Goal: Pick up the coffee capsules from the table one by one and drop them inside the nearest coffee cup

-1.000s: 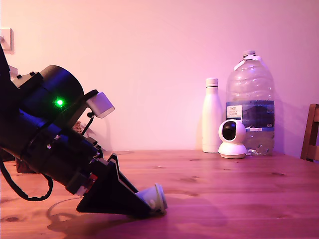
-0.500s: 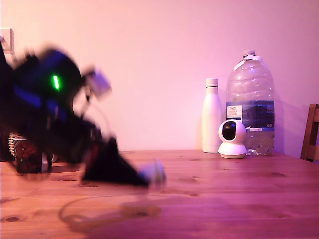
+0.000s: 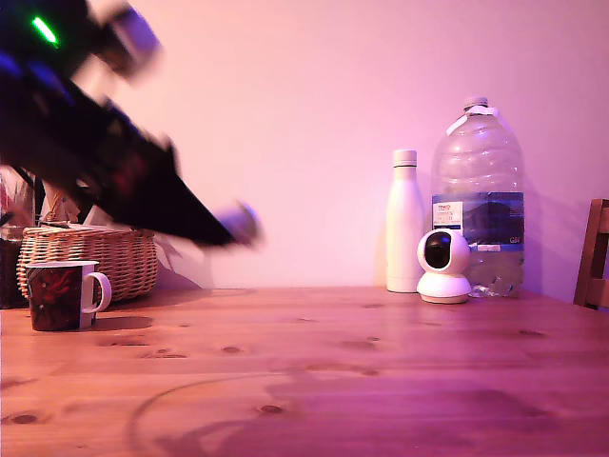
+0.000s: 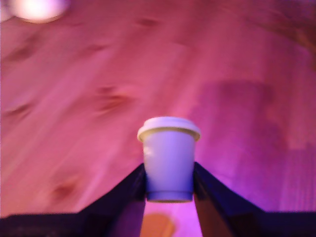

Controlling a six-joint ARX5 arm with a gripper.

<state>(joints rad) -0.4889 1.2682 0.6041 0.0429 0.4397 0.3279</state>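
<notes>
looking at the exterior view first, we see our arm smeared by motion blur, slanting down from the upper left corner toward the middle of the picture. at its tip the gripper (image 3: 231, 227) hangs high in the air, well above the table (image 3: 381, 381), with a pale blurred shape at its end that we take for the coffee capsule (image 3: 243, 222). on the exterior view's left the coffee cup (image 3: 59, 295) stands upright on the wood, dark with a reddish pattern and a pale handle turned to the exterior view's right. just behind it sits a wicker basket (image 3: 105, 259). on the exterior view's right, against the wall, a white bottle (image 3: 404, 224), a large clear water jug (image 3: 478, 195) and a small round white camera (image 3: 444, 266) stand close together, and a sliver of a wooden chair (image 3: 595, 255) shows at the edge. a curved shadow lies on the boards near the front.

turning to the wrist view, we find the capsule (image 4: 169, 158) clamped between our two dark fingers (image 4: 126, 190), which press on its tapered sides near the narrow base, its flanged rim pointing away from the wrist. behind it the reddish planks (image 4: 74, 84) are blurred, well clear of the capsule.
</notes>
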